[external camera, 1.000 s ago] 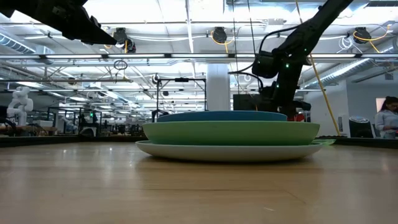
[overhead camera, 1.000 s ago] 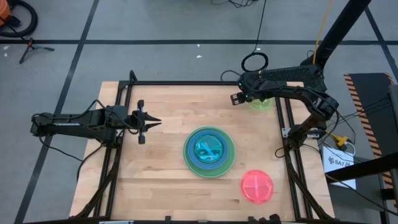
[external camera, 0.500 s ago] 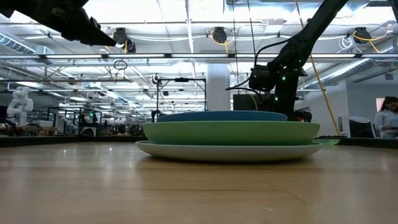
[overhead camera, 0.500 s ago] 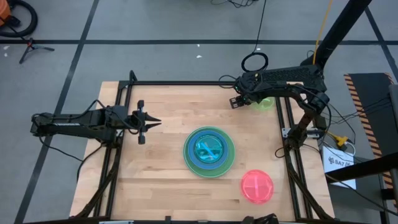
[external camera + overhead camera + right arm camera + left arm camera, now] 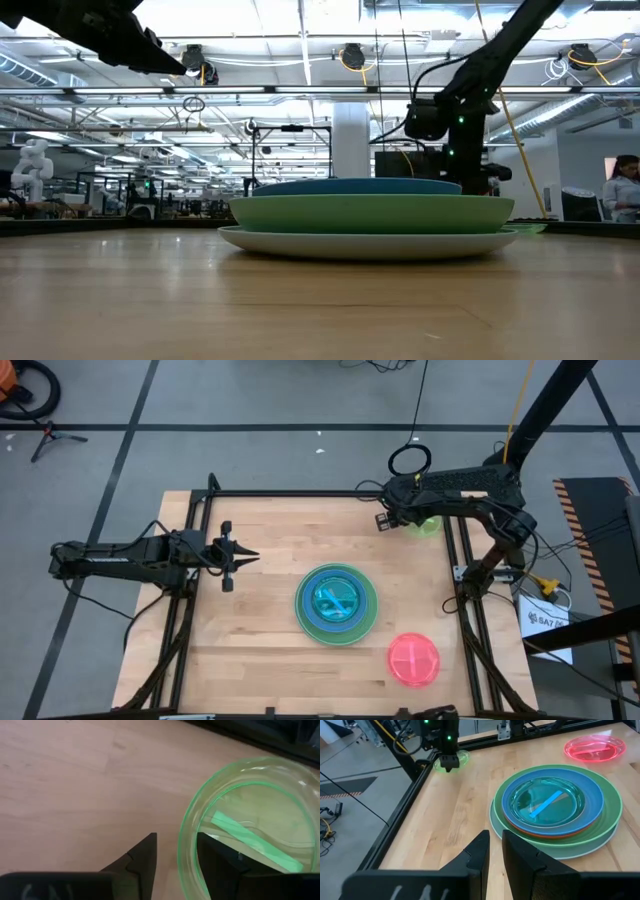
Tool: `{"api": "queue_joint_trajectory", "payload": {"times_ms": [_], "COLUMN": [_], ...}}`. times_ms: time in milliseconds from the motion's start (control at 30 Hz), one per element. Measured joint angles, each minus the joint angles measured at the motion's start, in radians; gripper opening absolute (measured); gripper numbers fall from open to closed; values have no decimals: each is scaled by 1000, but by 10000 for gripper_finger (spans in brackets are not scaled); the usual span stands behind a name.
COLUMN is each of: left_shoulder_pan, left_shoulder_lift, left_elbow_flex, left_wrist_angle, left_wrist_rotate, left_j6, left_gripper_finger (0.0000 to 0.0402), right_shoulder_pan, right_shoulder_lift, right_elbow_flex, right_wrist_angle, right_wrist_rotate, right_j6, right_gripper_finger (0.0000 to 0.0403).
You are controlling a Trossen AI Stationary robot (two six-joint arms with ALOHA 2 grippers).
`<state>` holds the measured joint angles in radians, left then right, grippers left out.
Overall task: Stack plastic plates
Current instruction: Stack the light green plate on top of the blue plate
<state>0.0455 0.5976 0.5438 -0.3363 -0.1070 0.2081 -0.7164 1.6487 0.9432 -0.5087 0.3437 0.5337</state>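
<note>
**Operator:** Report the right fingers.

**Technician:** The right gripper [image 5: 175,857] holds its fingers slightly spread, one to each side of the near rim of the lime plate [image 5: 250,825]. One finger sits inside the rim, the other outside on the bare wood. Contact with the rim cannot be confirmed; nothing is pinched yet. This straddle suits an edge grip, as a flat plate offers no other hold.

**Operator:** Location of that plate?

**Technician:** It lies flat at the far right corner of the desk [image 5: 260,620], just beside the black frame rail. In the high view the lime plate [image 5: 424,526] is partly covered by the right arm.

**Operator:** And the stack?

**Technician:** The stack [image 5: 337,603] stands mid-desk: a pale plate at the bottom, then green, rust-red, blue and a teal plate on top. Large plates at the bottom keep it stable. The pink plate [image 5: 413,659] lies alone near the front right, well apart from the stack.

**Operator:** Left arm status?

**Technician:** The left gripper [image 5: 236,557] waits above the left side of the desk, its fingers close together with a narrow gap, holding nothing. It points toward the stack, clear of the right arm's working area.

**Operator:** Remaining work?

**Technician:** By judgement, the lime and pink plates still need placing.
</note>
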Motion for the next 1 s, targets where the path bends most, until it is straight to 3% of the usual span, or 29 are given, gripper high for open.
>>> {"api": "queue_joint_trajectory", "payload": {"times_ms": [300, 567, 1000], "left_shoulder_pan": [0, 0, 0], "left_shoulder_lift": [0, 0, 0], "left_elbow_flex": [0, 0, 0], "left_wrist_angle": [-3, -3, -3], "left_wrist_rotate": [0, 0, 0], "left_j6": [-2, -4, -4], "left_gripper_finger": [60, 60, 60], "right_shoulder_pan": [2, 22, 26], "right_shoulder_lift": [92, 94, 96], "right_elbow_flex": [3, 2, 0], "right_wrist_angle": [30, 38, 47], "right_wrist_rotate": [42, 54, 45], "right_j6": [-19, -21, -26], "right_gripper_finger": [132, 126, 35]}}
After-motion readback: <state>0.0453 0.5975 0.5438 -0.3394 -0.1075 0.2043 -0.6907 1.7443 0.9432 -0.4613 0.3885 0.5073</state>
